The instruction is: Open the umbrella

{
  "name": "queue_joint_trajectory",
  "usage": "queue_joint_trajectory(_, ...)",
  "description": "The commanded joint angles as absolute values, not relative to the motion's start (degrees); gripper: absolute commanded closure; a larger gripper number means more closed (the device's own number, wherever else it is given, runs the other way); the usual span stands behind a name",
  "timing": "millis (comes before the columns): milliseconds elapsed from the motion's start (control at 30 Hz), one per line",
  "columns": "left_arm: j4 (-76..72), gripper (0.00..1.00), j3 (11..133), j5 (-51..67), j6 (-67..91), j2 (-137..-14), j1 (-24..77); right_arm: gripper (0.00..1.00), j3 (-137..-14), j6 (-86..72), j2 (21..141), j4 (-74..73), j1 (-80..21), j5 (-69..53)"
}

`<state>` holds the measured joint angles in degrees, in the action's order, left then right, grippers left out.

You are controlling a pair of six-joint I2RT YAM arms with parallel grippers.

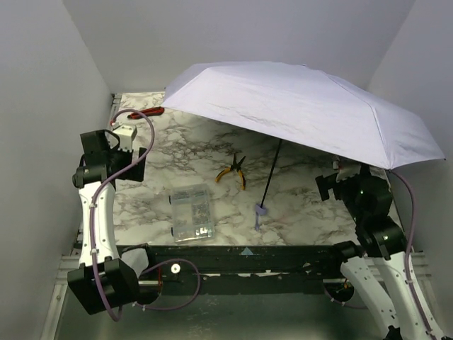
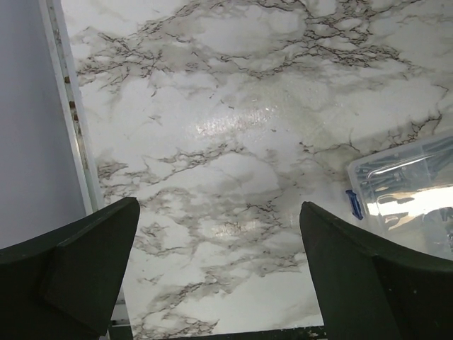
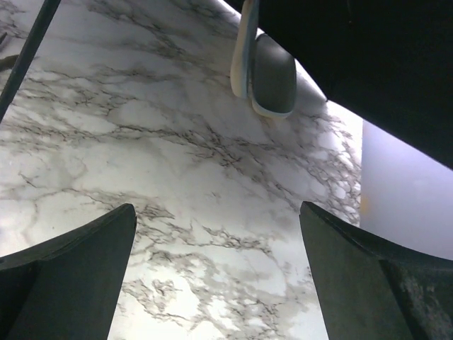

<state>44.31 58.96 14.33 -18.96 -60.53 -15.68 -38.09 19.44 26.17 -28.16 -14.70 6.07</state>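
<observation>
And the umbrella point(image 1: 297, 106) is up: pale canopy spread full and taut over the far right of the marble surface point(image 1: 177, 152), no sag that I can see. Its thin black shaft point(image 1: 272, 173) slants down to the little lavender handle point(image 1: 260, 211), which appears to rest on the surface near the front middle. By my reckoning the job is done, with nothing obvious left. The left fingers point(image 2: 85, 269) are spread wide on nothing. The right fingers point(image 3: 78, 273) are likewise released, apart from the shaft.
</observation>
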Motion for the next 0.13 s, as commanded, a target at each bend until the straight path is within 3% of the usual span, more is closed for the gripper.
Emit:
queue_joint_trajectory(0,43.5,0.01,58.0,17.5,-19.4,-59.4,-16.0,0.0,-37.6,23.3,22.1,-33.2,-14.2,8.7)
queue_joint_trajectory(100,43.3,0.01,57.9,17.3,-19.9,-59.6,-16.0,0.0,-37.7,23.6,21.4,-34.0,-14.2,8.6)
